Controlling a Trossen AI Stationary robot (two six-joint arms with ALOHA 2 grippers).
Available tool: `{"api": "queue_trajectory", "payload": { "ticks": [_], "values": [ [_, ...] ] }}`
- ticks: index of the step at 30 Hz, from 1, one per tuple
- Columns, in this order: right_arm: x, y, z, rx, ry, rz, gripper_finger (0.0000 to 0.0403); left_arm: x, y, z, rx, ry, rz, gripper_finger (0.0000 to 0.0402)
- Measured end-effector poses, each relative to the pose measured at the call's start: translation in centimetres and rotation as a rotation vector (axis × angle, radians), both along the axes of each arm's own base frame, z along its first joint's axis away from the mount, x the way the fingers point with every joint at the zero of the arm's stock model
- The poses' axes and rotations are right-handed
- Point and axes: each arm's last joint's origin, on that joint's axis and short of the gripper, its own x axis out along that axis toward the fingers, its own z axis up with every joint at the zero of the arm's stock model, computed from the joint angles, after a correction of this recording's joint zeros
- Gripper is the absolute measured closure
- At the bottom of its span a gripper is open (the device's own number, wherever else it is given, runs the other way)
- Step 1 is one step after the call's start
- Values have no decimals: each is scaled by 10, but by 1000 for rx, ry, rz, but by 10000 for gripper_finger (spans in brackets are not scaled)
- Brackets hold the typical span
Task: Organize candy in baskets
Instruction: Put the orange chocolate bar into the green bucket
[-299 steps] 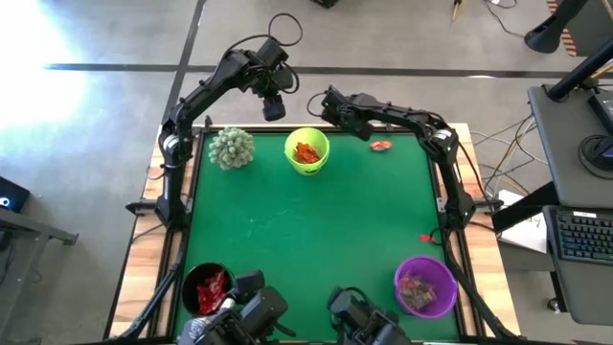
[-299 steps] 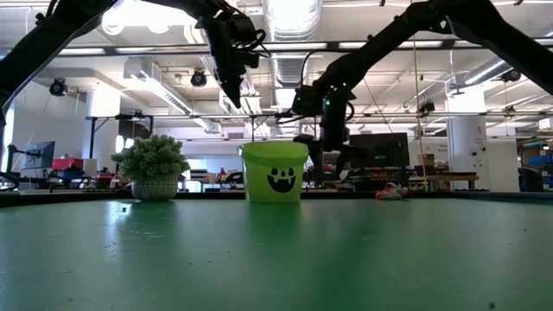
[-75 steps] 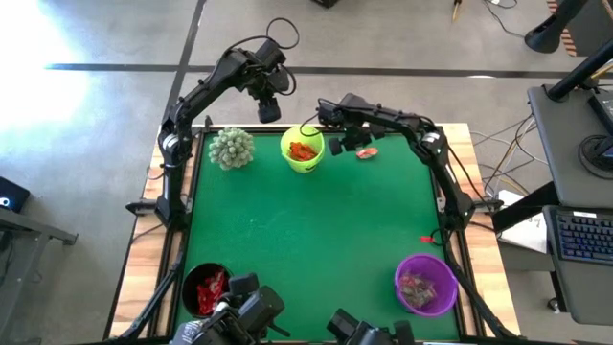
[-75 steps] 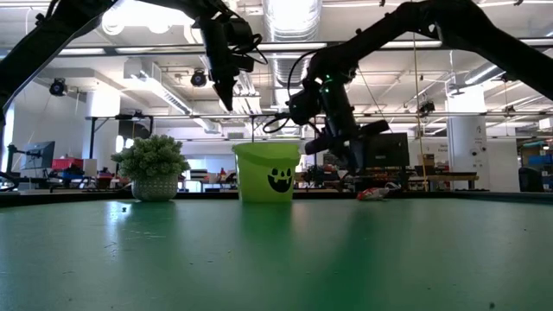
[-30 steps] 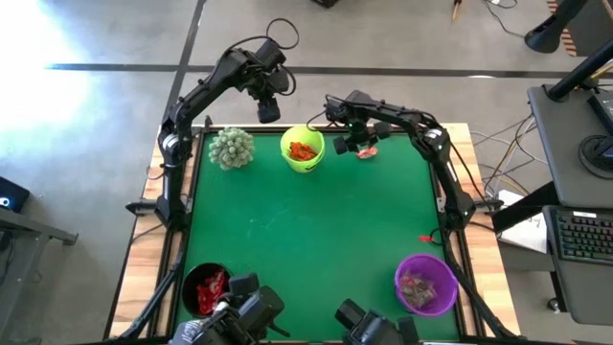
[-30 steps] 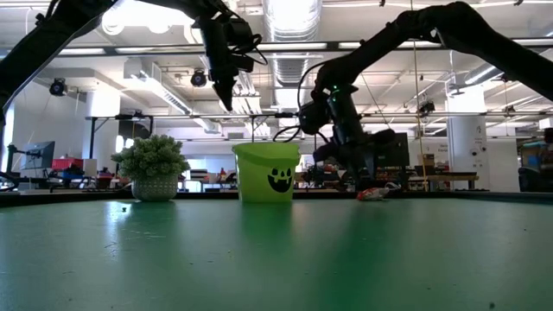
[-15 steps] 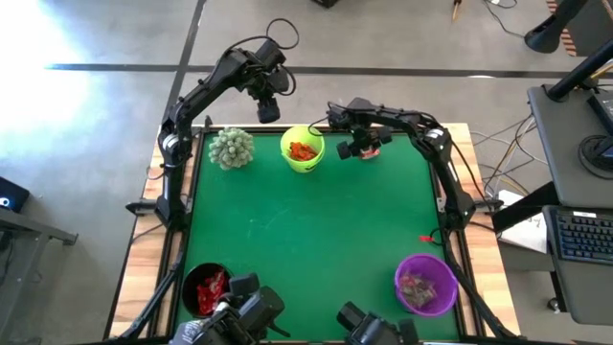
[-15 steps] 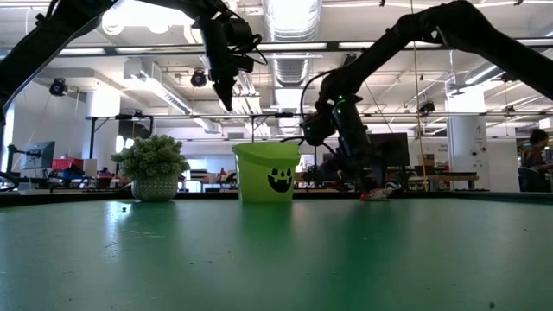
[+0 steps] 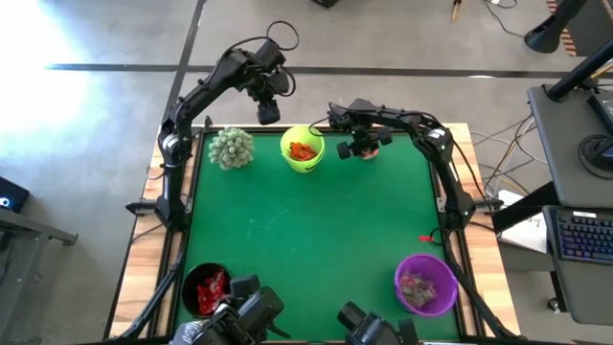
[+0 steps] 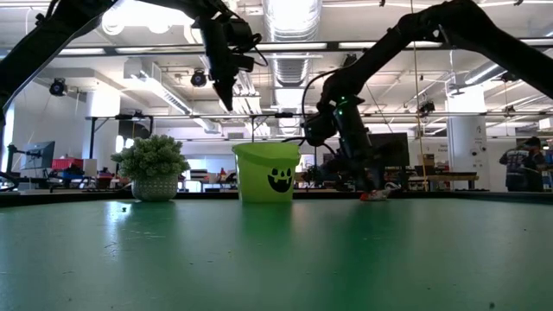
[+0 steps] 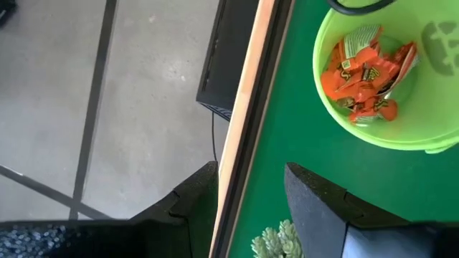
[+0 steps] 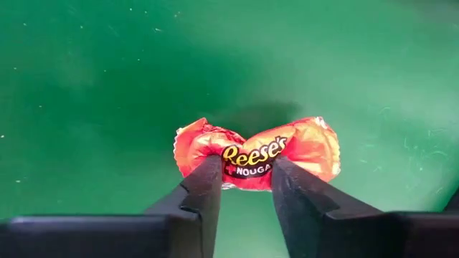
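Right wrist view, orange candy [image 12: 254,158] on green table [image 12: 107,86], pinched in right gripper [image 12: 244,188]

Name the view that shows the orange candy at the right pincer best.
The right wrist view: the orange candy fills the middle, label readable, between the right pincer's fingers. The high view shows only a speck under the arm, the low view a sliver on the table; the left wrist view misses it.

Green table [image 9: 306,240]: lime basket [image 9: 305,151], spiky plant [image 9: 231,148], black basket [image 9: 204,287], purple basket [image 9: 425,285], orange candy [image 12: 257,159].
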Motion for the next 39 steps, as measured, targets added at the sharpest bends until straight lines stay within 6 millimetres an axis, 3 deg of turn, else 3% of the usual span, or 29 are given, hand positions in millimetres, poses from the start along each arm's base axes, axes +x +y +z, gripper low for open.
{"api": "queue_trajectory", "payload": {
  "ticks": [9, 17, 24, 39],
  "values": [
    [-3, 1, -7, 7, 5, -2, 384, 0, 0, 0, -2, 3, -4, 258],
    [-1, 2, -3, 21, 7, 18, 393, 0, 0, 0, -3, 4, -4, 258],
    [5, 2, 24, -15, -28, 49, 394, -2, -1, -1, -16, 18, -3, 258],
    [-2, 16, 87, -119, -139, 153, 394, -5, -3, -2, -42, 43, 3, 258]
  ]
}}
